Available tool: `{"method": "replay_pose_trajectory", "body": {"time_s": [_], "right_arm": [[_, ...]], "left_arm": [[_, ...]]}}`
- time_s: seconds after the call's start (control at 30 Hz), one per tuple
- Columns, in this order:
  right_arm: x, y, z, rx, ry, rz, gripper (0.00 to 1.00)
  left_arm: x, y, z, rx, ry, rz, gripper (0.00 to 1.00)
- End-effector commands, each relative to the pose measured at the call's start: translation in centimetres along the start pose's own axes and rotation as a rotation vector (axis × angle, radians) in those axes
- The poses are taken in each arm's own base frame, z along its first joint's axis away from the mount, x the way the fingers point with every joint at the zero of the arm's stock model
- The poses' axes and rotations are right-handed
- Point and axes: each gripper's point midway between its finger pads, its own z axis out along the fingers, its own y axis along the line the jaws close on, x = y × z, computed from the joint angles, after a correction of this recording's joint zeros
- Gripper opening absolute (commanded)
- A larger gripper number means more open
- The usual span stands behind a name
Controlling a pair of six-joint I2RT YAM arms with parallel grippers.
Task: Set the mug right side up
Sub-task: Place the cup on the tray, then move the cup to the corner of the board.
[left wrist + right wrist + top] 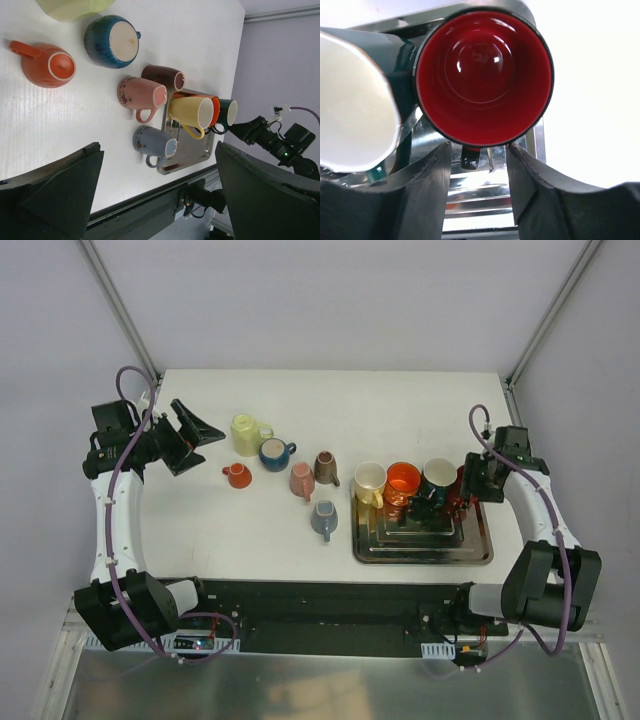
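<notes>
Right wrist: red mug (484,75) upright on tray (470,200), right gripper (479,150) parted astride its handle (470,159); I risk snagging it retreating

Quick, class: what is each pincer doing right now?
Left pincer: open, holding nothing.
Right pincer: open around the handle of the red mug, not gripping it.

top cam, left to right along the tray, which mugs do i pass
cream mug → orange mug → dark green mug → red mug, mostly hidden under the right gripper
</notes>
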Motion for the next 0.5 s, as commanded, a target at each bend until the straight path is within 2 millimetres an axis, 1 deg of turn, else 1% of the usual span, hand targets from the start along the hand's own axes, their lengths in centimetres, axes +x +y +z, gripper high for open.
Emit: {"method": "replay_pose_trajectory", "body": {"time_s": [0.0, 0.13, 0.2, 0.3, 0.37, 0.47], "right_arm": [[-3.2, 0.3, -4.4, -0.012, -0.102, 0.038, 0.54], [-5.1, 1.1, -6.3, -0.051, -0.150, 0.075, 0.58], [-6.1, 1.8, -6.8, -0.086, -0.176, 0.085, 0.59], [-7.3, 3.0, -7.3, -0.153, -0.211, 0.096, 0.60], [-7.8, 3.4, -7.5, -0.180, -0.225, 0.091, 0.60], [-8.0, 3.9, -7.7, -0.206, -0.233, 0.071, 0.60]], "left_arm": [[-0.6, -0.3, -0.3, 0.007, -0.028, 0.111, 0.99], [-0.9, 0.5, 1.0, -0.067, 0.011, 0.227, 0.99], [-0.7, 0.3, 2.1, -0.104, 0.050, 0.327, 0.99], [-1.5, 1.9, 4.2, -0.229, 0.102, 0.443, 0.99], [-2.5, 2.4, 5.2, -0.282, 0.115, 0.461, 0.99], [-3.9, 3.0, 6.9, -0.337, 0.129, 0.497, 0.99]]}}
